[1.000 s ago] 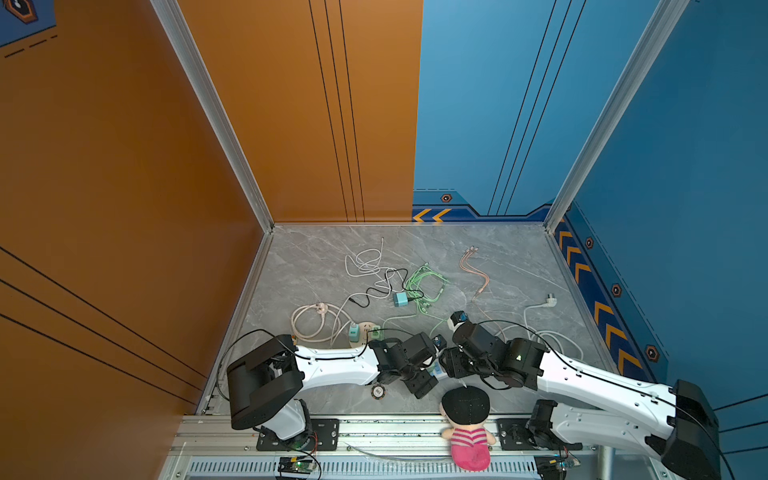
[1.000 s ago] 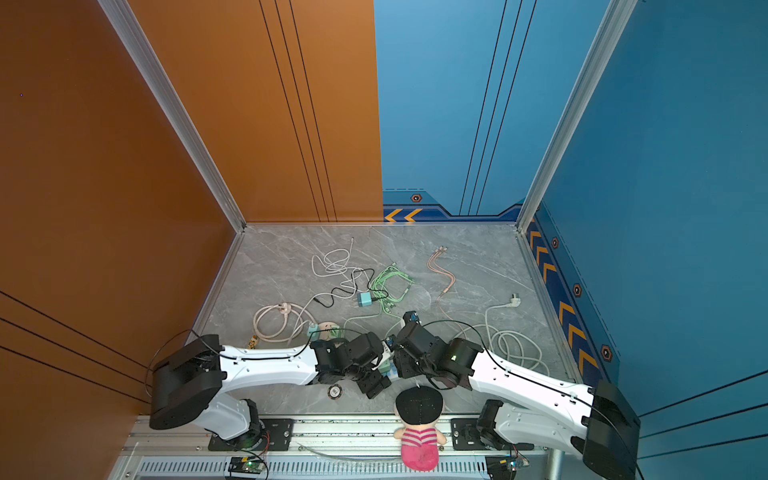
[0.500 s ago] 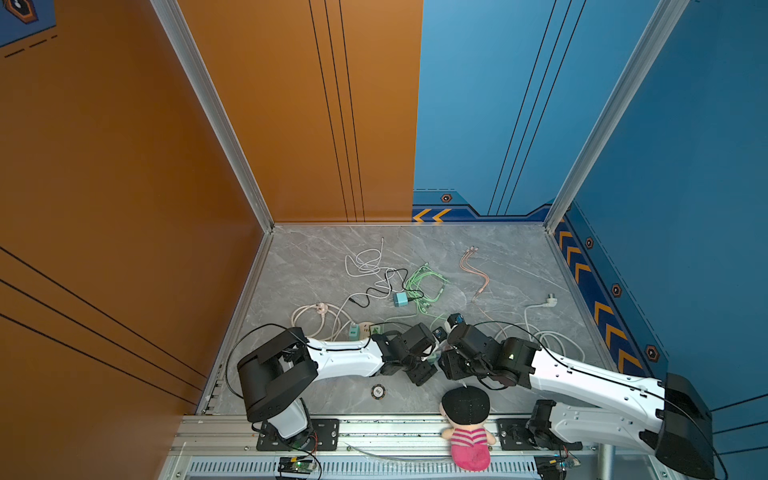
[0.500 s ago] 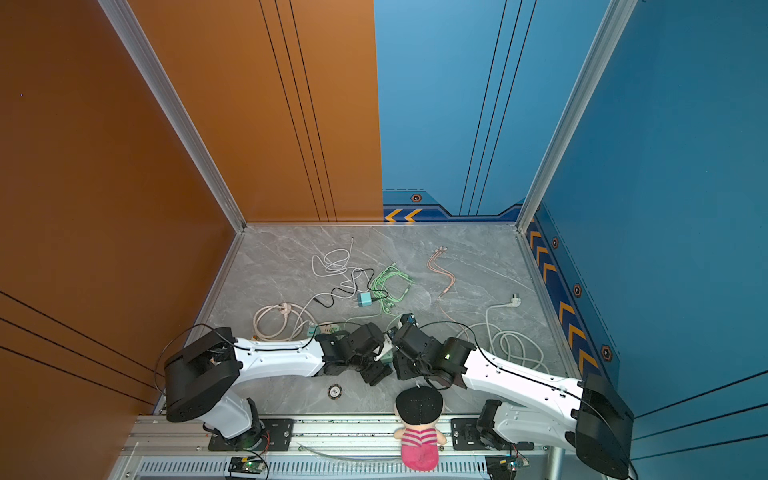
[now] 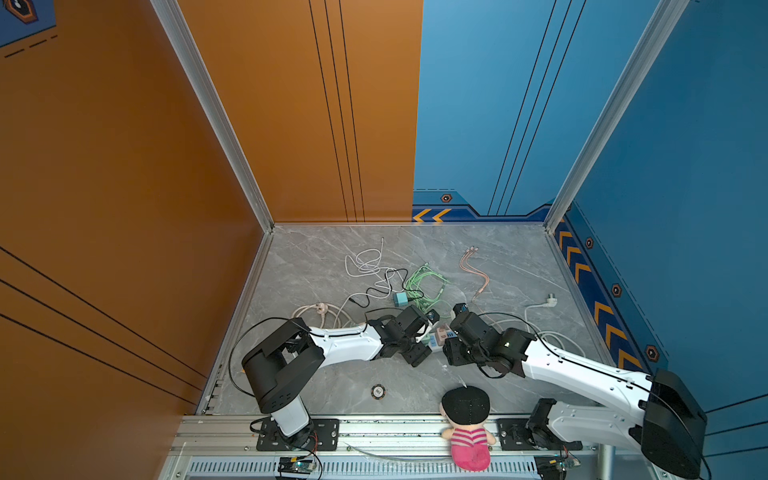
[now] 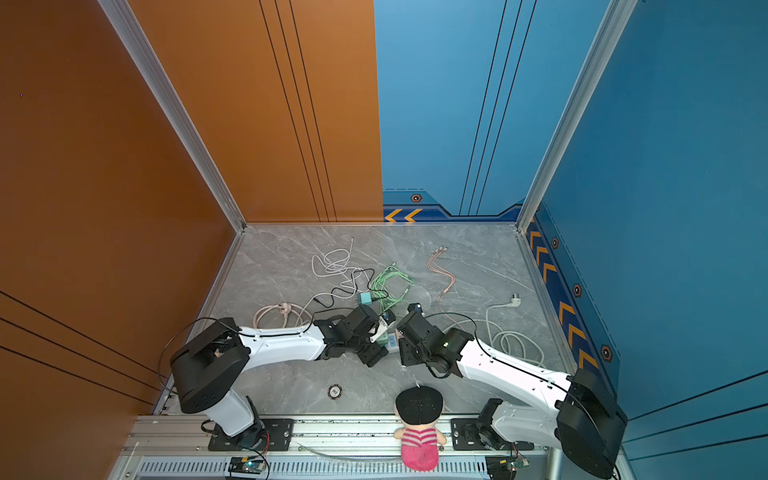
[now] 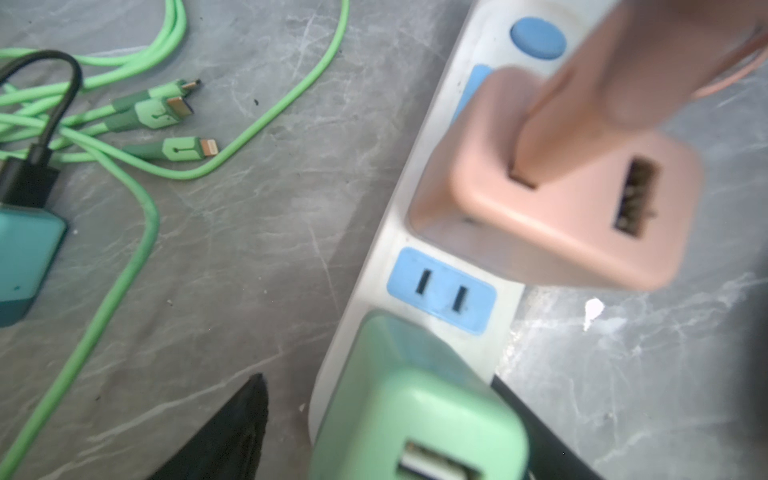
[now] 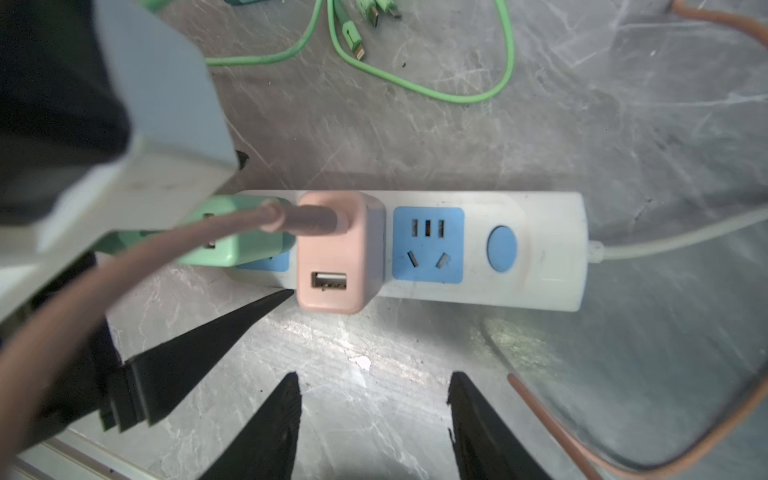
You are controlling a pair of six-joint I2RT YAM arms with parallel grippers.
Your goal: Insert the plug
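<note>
At the bench's near edge a doll (image 5: 467, 436) sits on the rail and a small round disc (image 5: 377, 391) lies on the marble table (image 5: 507, 257). Just beyond, both arms meet over a white power strip (image 8: 540, 249). The right gripper (image 8: 374, 376) hovers short of it, fingers spread and empty. The left gripper (image 5: 430, 338) straddles the green charger (image 7: 415, 395), apparently the plug in hand, which stands on the strip's end socket beside a pink charger (image 8: 338, 257). Bare table shows between one finger (image 7: 241, 424) and the charger, so the jaws read as spread rather than pinching. Whether its prongs are fully home cannot be told. Nothing pins the strip: an off-centre push could tilt the charger, bind the prongs or skid the strip. The pink cable (image 8: 291, 220) drapes across the left gripper, and a retreat might snag it and unseat the pink charger. Farther back lie green cables (image 5: 424, 282), a teal charger (image 5: 401, 298) and a white plug (image 5: 676, 298).
</note>
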